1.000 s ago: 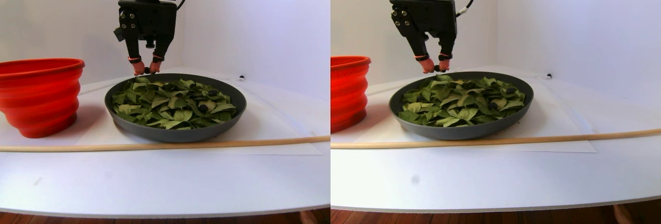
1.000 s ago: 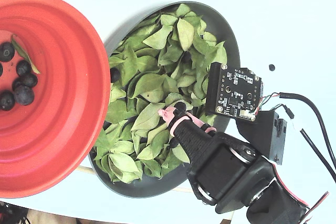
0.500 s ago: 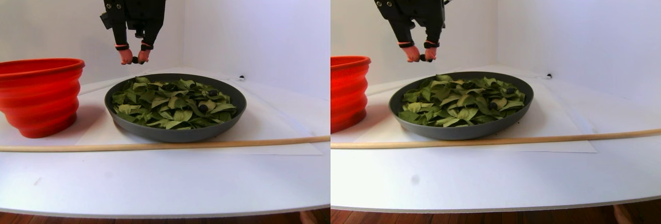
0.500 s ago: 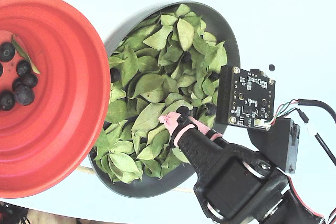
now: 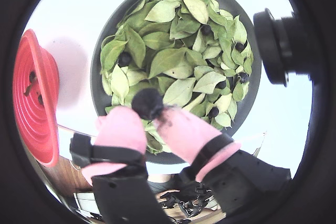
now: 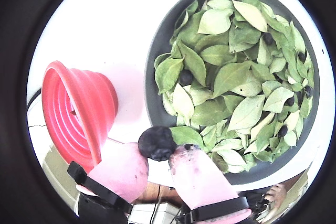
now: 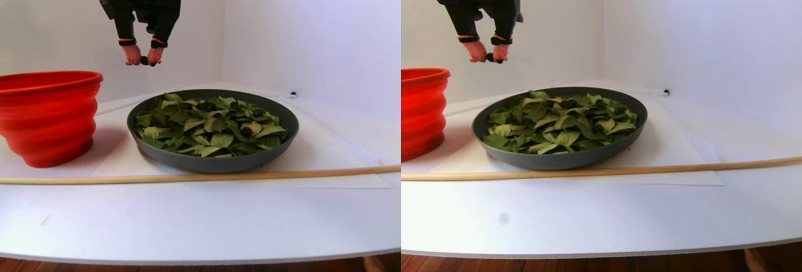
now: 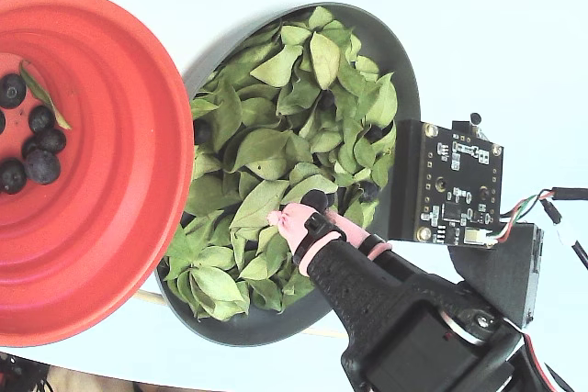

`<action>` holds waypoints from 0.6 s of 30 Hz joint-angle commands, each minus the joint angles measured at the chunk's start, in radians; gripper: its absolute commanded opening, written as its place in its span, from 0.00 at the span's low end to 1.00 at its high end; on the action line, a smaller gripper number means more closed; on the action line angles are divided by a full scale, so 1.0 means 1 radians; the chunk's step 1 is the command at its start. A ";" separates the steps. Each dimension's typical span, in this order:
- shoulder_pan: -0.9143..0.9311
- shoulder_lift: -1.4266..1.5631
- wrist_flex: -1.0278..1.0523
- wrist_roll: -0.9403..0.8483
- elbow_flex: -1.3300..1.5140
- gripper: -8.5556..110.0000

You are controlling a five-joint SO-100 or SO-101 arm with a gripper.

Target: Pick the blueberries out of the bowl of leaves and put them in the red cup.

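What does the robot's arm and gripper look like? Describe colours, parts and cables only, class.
The gripper has a matte black body with two fingers ending in pink rubbery fingertips, each banded with black straps. A black circuit board with corner screws sits beside it, trailing coloured wires and a black cable.

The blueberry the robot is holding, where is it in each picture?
A wrist view: the held blueberry sits low of centre, between the pink fingertips.
Another wrist view: it is low, left of centre.
Stereo pair view: upper left of each half, high above the table.
Fixed view: centre, over the leaves.
Shared landmark: the grey bowl, with the red cup beside it.
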 commanded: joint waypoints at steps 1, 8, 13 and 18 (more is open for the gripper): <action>-0.028 0.094 0.012 0.015 -0.009 0.14; -0.092 0.123 0.041 0.049 0.003 0.14; -0.129 0.152 0.060 0.077 0.012 0.14; -0.161 0.170 0.077 0.095 0.018 0.14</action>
